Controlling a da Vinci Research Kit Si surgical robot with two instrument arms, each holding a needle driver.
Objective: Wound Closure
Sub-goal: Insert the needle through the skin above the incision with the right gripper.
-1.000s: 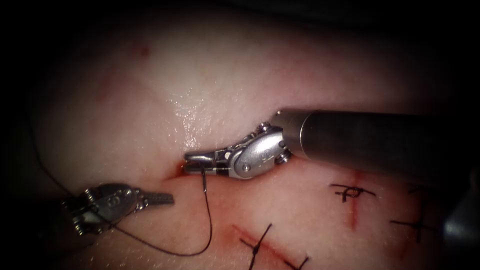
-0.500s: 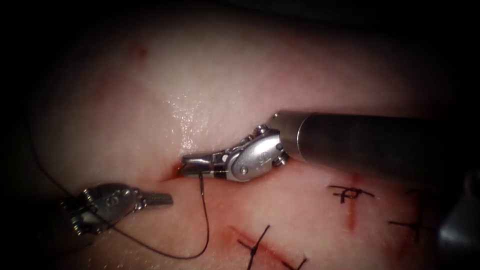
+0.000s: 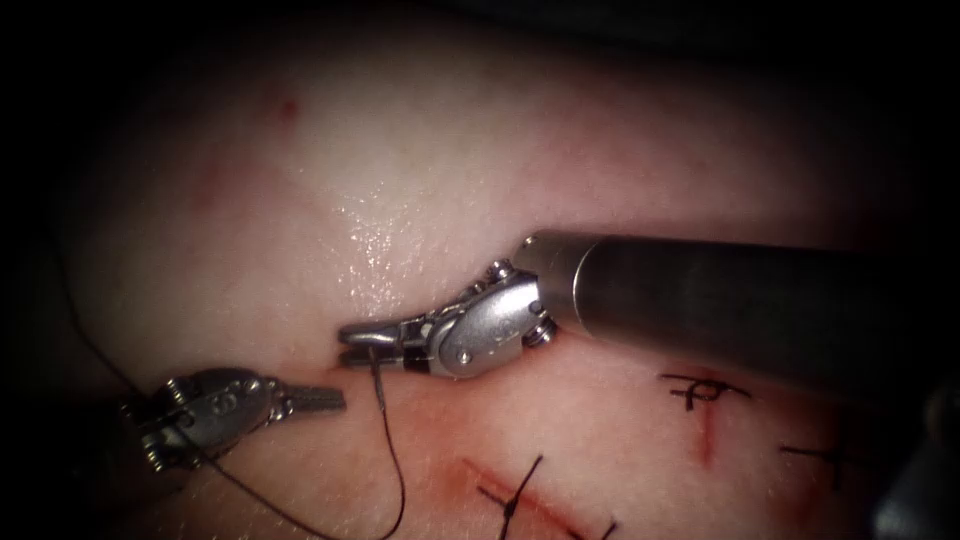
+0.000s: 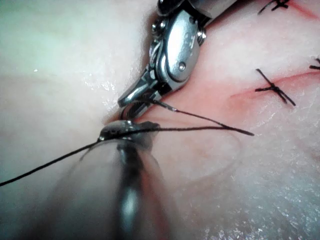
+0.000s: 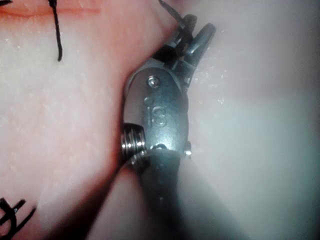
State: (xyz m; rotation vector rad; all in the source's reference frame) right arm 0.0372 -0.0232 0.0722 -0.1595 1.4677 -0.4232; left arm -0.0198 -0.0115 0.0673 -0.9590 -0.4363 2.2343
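1. Holding the needle (image 3: 377,372) near its tail end, the right tool (image 3: 352,342) has its jaws pinched on the steel, and the short dark piece hangs down from the tips towards the tissue (image 3: 420,180).
2. Whether the needle's point sits in the tissue I cannot tell; what shows lies just at the left end of the cut (image 3: 330,355).
3. The thread (image 3: 396,478) runs down from the needle and sweeps off left towards the left tool (image 3: 322,399).
4. The left tool lies low and to the left of the needle, its long axis pointing right at it, tips near but apart. Its jaws look pressed together with nothing between them, thread crossing over its body.
5. So the right tool has the needle and the left is the free one, just beside it.
6. Against a second ago, the right tool and needle have slid left and slightly down; the left tool has stayed put.
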